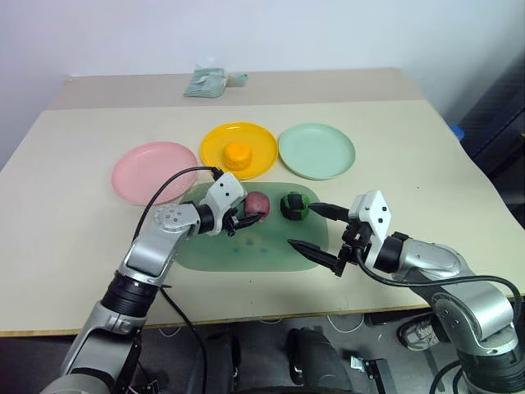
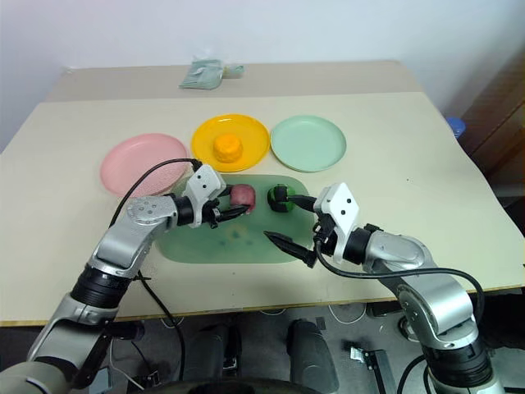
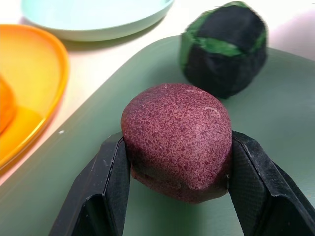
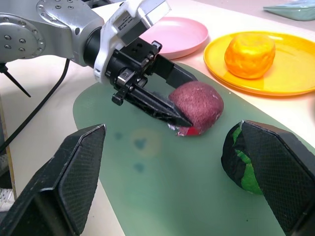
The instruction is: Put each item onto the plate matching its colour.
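While one of three is placed:
Done: orange ball [image 1: 238, 153] on yellow plate [image 1: 215, 139];
Left gripper [image 3: 172, 169]: clamped on purple lump [image 3: 177, 139], tray [image 1: 246, 254] at twelve o'clock;
Right gripper [image 1: 316, 228]: apart;
Left: purple, green lump [image 1: 294, 205]

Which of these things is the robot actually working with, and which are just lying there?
In the job: purple lump in the left gripper, green-black lump, orange ball, pink plate, yellow plate, mint plate.
Lying about: green tray, crumpled packet.
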